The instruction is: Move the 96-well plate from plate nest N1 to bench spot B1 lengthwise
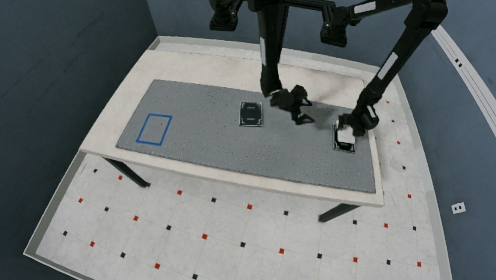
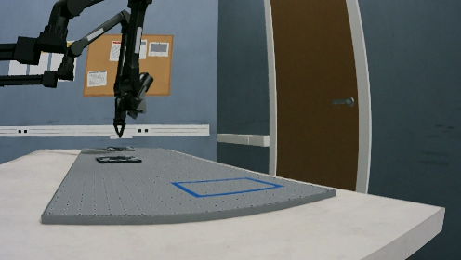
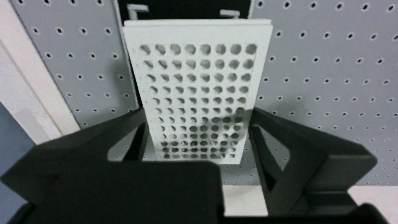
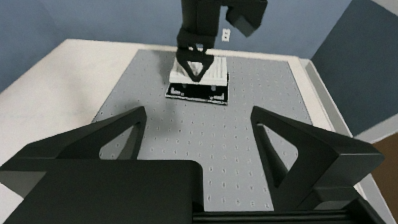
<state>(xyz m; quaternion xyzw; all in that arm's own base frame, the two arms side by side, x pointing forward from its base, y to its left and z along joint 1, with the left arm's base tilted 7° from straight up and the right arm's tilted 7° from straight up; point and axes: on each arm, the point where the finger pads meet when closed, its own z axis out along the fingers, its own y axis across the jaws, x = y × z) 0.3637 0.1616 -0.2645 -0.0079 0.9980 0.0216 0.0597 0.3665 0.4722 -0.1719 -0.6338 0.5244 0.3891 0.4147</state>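
The white 96-well plate point(image 1: 345, 135) point(image 2: 126, 137) point(image 3: 197, 34) point(image 4: 217, 75) hangs a little above nest N1 point(image 1: 344, 147) point(image 2: 121, 149) point(image 3: 184, 8) point(image 4: 200, 92), a black nest with pale corner brackets. My left gripper point(image 3: 198, 111) point(image 4: 197, 69) point(image 2: 120, 136) is shut on the plate, one finger at each long side. The plate hides much of the nest in the left wrist view. My right gripper point(image 1: 312, 112) point(image 4: 198, 111) is open and empty, above the board between N1 and the middle nest. The blue taped outline B1 point(image 1: 149, 143) point(image 2: 186, 189) lies empty on the board.
A second black nest point(image 1: 251, 114) point(image 2: 119, 158) stands empty between N1 and B1. The grey perforated board point(image 1: 200, 130) point(image 2: 93, 200) carries both nests and the outline. My right arm reaches down between N1 and the middle nest.
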